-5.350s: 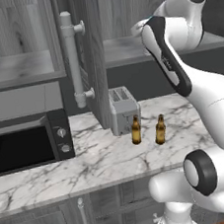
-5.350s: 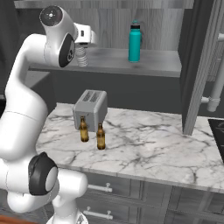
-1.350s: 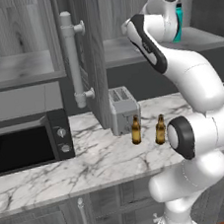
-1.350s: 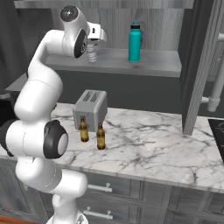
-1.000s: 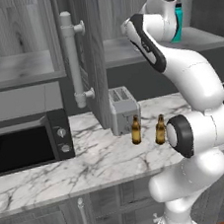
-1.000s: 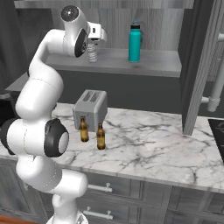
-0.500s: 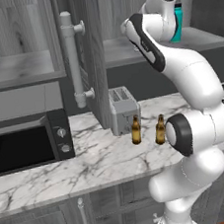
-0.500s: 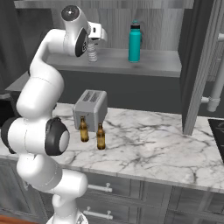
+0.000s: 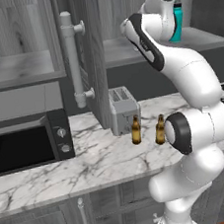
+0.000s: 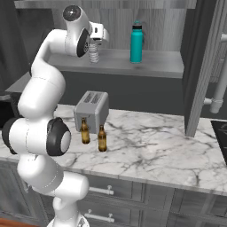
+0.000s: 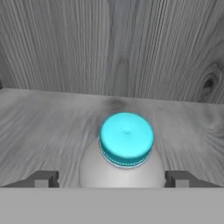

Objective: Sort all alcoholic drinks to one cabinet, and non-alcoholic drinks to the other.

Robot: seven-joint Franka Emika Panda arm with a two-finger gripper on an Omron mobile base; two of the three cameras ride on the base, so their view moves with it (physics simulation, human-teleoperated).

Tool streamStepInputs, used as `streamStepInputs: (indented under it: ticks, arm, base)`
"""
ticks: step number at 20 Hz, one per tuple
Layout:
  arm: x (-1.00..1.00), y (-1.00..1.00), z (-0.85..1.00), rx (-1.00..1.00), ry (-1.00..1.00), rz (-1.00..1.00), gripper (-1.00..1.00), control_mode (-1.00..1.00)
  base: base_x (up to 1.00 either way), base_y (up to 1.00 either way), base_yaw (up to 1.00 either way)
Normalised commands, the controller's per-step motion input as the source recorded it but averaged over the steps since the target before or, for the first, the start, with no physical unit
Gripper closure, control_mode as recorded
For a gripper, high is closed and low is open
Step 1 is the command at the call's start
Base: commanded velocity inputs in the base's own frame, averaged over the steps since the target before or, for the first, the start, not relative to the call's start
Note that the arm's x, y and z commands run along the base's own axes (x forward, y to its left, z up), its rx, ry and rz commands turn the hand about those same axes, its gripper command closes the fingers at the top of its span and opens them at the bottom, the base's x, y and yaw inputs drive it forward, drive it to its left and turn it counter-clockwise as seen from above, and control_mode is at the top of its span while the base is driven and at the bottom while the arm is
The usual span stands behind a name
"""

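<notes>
On the grey shelf of the open wall cabinet stands the clear ribbed water bottle. My gripper is over it. From the hand view the bottle shows a cyan cap, and my gripper is open, its fingertips standing apart from the bottle on either side. The teal flask is upright further right on the same shelf. Two amber beer bottles stand on the marble counter in front of the toaster.
An open cabinet door with a pale bar handle hangs left of the arm. Another door stands at the right. A black microwave sits on the counter's left. The wood-grain back wall is close behind the bottle.
The jaws have opened and let go of the water bottle, which stands on the shelf. The arm has hardly moved.
</notes>
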Motion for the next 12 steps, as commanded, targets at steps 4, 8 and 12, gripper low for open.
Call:
streamStepInputs:
  ticks: [4,8,12]
  arm:
    - [0.08,0.0,0.0,0.0,0.0,0.0,-1.0,-1.0]
    - [0.06,0.0,0.0,0.0,0.0,0.0,-1.0,-1.0]
    - [0.01,0.0,0.0,0.0,0.0,0.0,-1.0,-1.0]
  base:
    - [0.0,0.0,0.0]
    - [0.0,0.0,0.0]
    - [0.0,0.0,0.0]
